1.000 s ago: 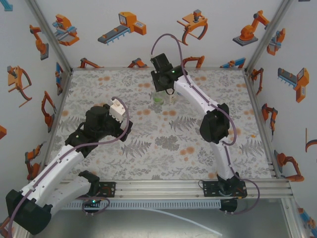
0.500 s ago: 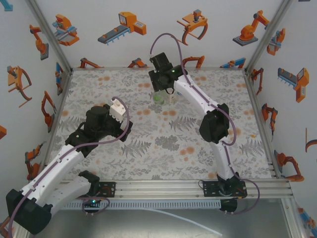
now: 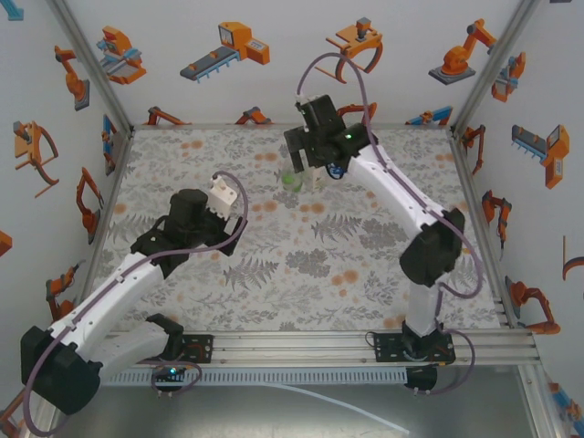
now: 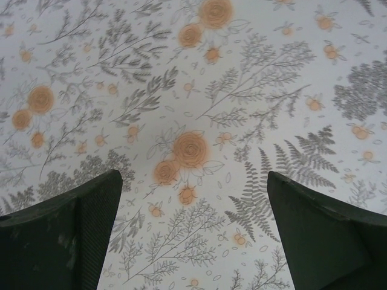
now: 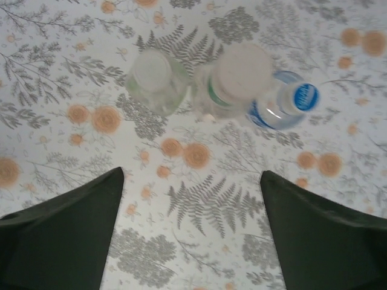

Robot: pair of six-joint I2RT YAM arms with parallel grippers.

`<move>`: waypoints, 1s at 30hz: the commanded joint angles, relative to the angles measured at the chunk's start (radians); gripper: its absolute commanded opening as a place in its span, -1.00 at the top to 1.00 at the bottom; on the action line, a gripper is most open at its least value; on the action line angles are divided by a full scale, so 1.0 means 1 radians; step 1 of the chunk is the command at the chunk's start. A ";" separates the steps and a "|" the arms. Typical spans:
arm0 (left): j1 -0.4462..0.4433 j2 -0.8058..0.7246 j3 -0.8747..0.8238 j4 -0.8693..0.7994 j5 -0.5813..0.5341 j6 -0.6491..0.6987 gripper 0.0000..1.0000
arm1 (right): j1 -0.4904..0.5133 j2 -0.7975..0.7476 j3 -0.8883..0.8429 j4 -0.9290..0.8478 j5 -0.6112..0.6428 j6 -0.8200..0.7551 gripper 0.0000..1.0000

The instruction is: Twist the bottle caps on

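Three bottles stand close together at the back of the table. In the right wrist view I look down on the green-tinted bottle [image 5: 156, 81], the bottle with the green-and-white label [image 5: 239, 78] and the blue-labelled bottle [image 5: 275, 112]. The first two carry whitish caps [image 5: 245, 67], the third a blue cap [image 5: 304, 96]. My right gripper [image 5: 192, 181] is open above them and holds nothing. From the top view the green bottle [image 3: 291, 181] sits just below the right gripper [image 3: 307, 172]. My left gripper [image 4: 193, 181] hangs open over bare cloth, at the table's left-middle [image 3: 217, 193].
A floral cloth [image 3: 301, 265] covers the table. Walls with robot stickers enclose the back and both sides [image 3: 228, 55]. An aluminium rail [image 3: 301, 345] runs along the near edge by the arm bases.
My right gripper has opened and let go of a bottle, and the right arm has lifted and swung a little to the right. The left arm has shifted slightly.
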 commanded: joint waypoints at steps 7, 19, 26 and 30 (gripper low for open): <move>0.038 0.054 -0.054 0.137 -0.323 -0.096 -0.94 | -0.131 -0.306 -0.422 0.141 0.098 -0.026 -0.98; 0.279 0.120 -0.268 0.567 -0.271 -0.066 -0.94 | -0.420 -0.524 -1.134 0.685 0.083 -0.081 -0.99; 0.388 0.239 -0.364 0.893 -0.152 -0.110 -0.94 | -0.536 -0.474 -1.349 1.031 0.062 -0.090 -0.99; 0.432 0.328 -0.414 1.088 -0.111 -0.145 -0.94 | -0.574 -0.441 -1.390 1.156 0.026 -0.102 -0.99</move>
